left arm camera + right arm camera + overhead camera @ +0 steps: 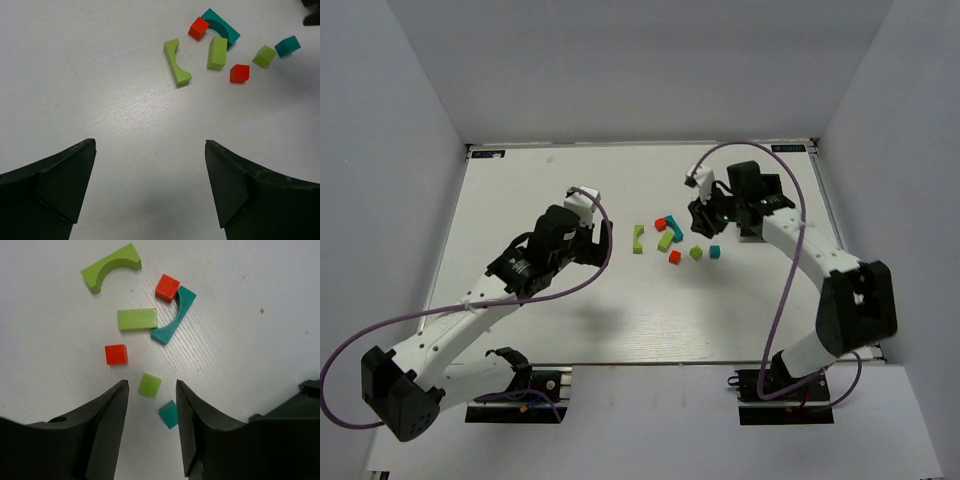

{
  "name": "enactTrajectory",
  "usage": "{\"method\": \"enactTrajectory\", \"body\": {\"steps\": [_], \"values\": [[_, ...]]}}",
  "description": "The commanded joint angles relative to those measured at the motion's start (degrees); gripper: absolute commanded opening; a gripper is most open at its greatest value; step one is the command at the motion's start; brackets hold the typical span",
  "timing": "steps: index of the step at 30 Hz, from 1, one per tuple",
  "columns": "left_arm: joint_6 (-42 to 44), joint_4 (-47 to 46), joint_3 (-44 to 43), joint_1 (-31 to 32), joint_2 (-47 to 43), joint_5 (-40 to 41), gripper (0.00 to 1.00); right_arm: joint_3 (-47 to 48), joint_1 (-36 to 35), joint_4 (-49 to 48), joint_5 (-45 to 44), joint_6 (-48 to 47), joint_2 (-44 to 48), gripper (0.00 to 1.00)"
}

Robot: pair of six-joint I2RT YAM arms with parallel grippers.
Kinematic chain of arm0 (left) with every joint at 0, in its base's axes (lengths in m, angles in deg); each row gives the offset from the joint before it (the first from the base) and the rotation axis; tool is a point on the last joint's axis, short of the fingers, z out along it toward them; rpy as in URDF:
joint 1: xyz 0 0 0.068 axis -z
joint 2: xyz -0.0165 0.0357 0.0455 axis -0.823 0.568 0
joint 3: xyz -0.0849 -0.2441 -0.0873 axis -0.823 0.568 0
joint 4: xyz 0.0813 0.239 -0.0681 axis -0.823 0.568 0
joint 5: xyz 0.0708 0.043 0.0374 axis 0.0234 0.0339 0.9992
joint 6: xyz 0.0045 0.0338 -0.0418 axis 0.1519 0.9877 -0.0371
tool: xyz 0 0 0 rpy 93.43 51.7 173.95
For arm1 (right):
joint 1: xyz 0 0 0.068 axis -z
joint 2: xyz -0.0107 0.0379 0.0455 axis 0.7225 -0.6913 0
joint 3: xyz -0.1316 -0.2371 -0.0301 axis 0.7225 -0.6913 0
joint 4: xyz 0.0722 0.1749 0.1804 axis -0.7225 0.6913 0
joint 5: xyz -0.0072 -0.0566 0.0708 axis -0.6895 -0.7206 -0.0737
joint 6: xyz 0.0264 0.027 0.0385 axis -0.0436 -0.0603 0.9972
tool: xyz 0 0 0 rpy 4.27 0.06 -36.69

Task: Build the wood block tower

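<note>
Lying loose and unstacked: red, lime and teal wood blocks.

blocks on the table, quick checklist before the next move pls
1. Stacking begun: not ok; nothing is stacked on the table.
2. The left gripper is open and empty: ok.
3. The right gripper is open and empty: ok.
4. The right gripper is lined up over the green cube: ok in its wrist view; its height cannot tell.
5. The green cube is clear of the teal cube and the nearest red cube: ok.
</note>
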Motion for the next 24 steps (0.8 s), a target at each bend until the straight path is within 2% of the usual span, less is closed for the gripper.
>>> {"method": "enactTrajectory", "body": {"steps": [1, 7, 12, 24], "values": [[3.25, -6.38, 1.64, -0.14, -2.80, 2.61, 1.00, 10.46, -2.05, 0.30, -5.62, 4.95, -7.45, 0.49], [5.01, -4.27, 1.29, -0.14, -1.93, 1.37, 1.00, 25.34, -3.72, 4.00, -11.61, 9.35, -23.08, 0.51], [5.53, -4.87, 2.52, -0.14, -1.31, -0.38, 1.00, 32.91, -4.42, 6.46, -13.55, 10.15, -29.43, 0.53], [5.53, -4.35, 2.52, -0.14, 0.88, -2.15, 1.00, 32.84, -6.27, 10.41, -11.98, 8.04, -35.24, 0.55]]}}
